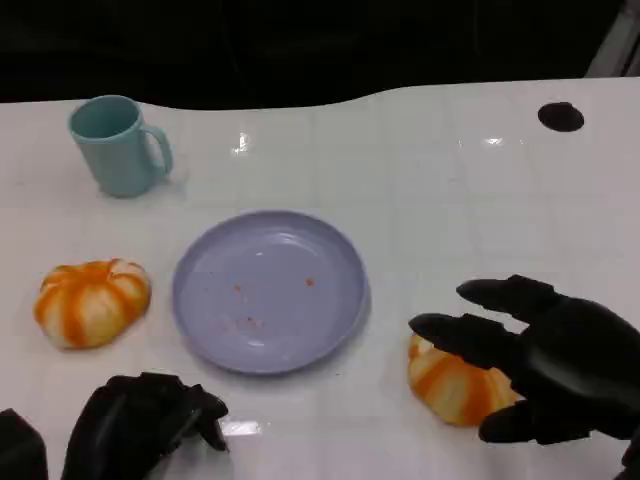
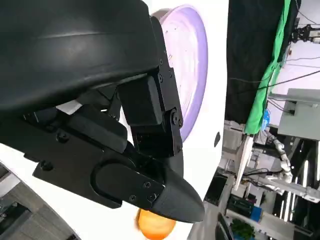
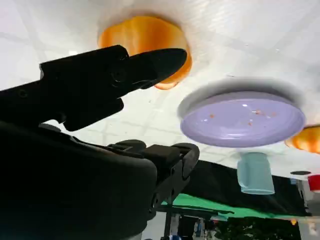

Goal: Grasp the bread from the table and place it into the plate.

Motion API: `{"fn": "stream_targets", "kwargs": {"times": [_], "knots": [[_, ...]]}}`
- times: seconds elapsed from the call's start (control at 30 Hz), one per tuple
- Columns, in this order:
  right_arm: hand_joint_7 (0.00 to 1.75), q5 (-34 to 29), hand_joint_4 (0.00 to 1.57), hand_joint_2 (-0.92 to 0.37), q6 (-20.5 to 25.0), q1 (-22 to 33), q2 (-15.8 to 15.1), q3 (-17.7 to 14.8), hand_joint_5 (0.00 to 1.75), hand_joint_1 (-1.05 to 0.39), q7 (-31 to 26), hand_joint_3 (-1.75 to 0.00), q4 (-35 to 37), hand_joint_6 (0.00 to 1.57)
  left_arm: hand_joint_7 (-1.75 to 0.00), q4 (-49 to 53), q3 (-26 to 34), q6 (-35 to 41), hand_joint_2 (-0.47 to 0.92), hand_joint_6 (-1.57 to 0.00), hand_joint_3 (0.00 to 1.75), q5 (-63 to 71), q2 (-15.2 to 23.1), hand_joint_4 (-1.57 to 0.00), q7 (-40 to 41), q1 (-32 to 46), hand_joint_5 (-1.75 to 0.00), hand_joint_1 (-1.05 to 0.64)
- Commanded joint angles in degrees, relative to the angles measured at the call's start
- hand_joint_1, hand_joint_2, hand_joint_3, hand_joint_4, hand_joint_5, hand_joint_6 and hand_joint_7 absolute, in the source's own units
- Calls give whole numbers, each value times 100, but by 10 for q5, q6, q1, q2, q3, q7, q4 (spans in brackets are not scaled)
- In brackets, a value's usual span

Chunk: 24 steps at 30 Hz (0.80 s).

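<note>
Right hand (image 1: 545,365), black and many-fingered, sits at the lower right of the head view with its fingers spread apart and reaching toward the middle of the table, holding nothing. Directly under and just in front of those fingers lies a round orange-and-white striped bread (image 1: 452,385), resting on the white table (image 1: 440,190); the fingers arch over its top and far side, and whether they touch it cannot be told from this angle. From the right wrist view, one finger (image 3: 150,65) stretches out in front of the same bread (image 3: 145,37), overlapping its edge, with the bread still flat on the table surface. Just left of this bread, near but apart from it, is a pale purple plate (image 1: 268,290) with a few small reddish crumbs on its bare inside. A second striped bread (image 1: 92,300) lies on the far side of the plate, close to its left rim, also on the table. Left hand (image 1: 140,425) hovers above the table at the lower left, its fingers curled inward with nothing in them, near the plate's front edge and below the second bread. A light teal mug (image 1: 118,145) stands upright toward the back left of the table, well apart from both hands. A small black round spot (image 1: 560,116) marks the table at the back right.
</note>
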Motion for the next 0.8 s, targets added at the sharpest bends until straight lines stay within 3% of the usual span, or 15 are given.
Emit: {"fn": "stream_targets", "kwargs": {"times": [0.03, 0.8], "knots": [[2, -27, 15, -92, 17, -22, -15, 21, 20, -63, -26, -3, 27, 31, -16, -5, 4, 0, 80, -157, 0, -1, 7, -76, 4, 4, -167, -105], [0, -64, 15, -92, 78, -77, -34, 111, 15, -59, -62, -7, 147, 28, -17, -22, -1, 7, 80, -157, 0, -2, 2, -76, 5, 15, -167, -104]]}}
